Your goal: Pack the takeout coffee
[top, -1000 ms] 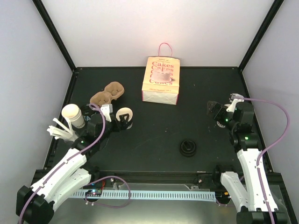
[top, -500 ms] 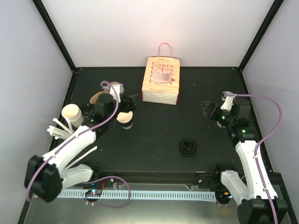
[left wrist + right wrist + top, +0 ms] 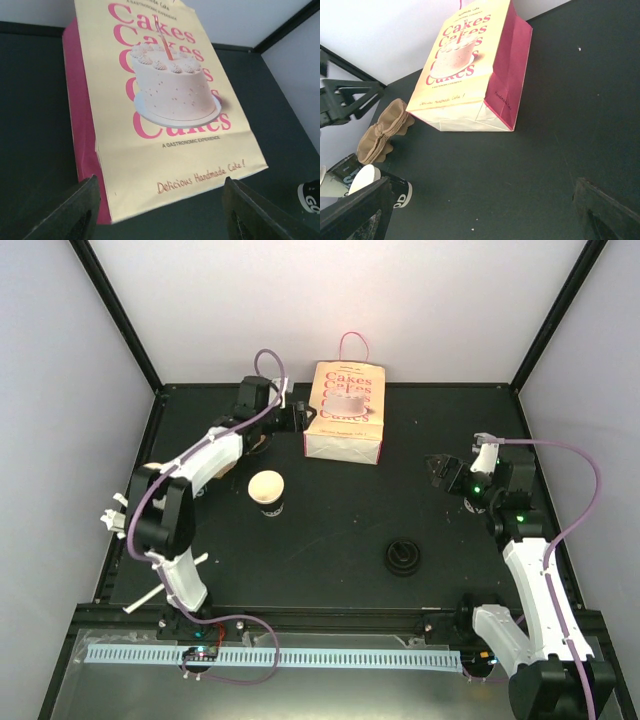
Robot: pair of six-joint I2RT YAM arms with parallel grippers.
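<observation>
One takeout coffee cup (image 3: pixel 266 490), with a cream top and black side, stands left of centre. It also shows in the right wrist view (image 3: pixel 372 184), and its edge shows in the left wrist view (image 3: pixel 311 196). A second dark cup-like shape (image 3: pixel 342 169) sits behind it; I cannot tell what it is. The brown pulp tray (image 3: pixel 382 135) lies left of the cream-and-pink "Cakes" paper bag (image 3: pixel 343 412), mostly under my left arm in the top view. My left gripper (image 3: pixel 296 421) is open and empty, facing the bag (image 3: pixel 165 100) at its left side. My right gripper (image 3: pixel 438 469) is open and empty at the right.
A round black object (image 3: pixel 402 558) lies right of centre near the front. White sticks (image 3: pixel 115 521) lie at the left table edge. The bag lies face up at the back with its pink handle toward the back wall. Black frame posts rise at the back corners.
My left arm has swung away from the cup by the tray to the far side, ending at the bag's left edge. The right gripper has shifted slightly left.
</observation>
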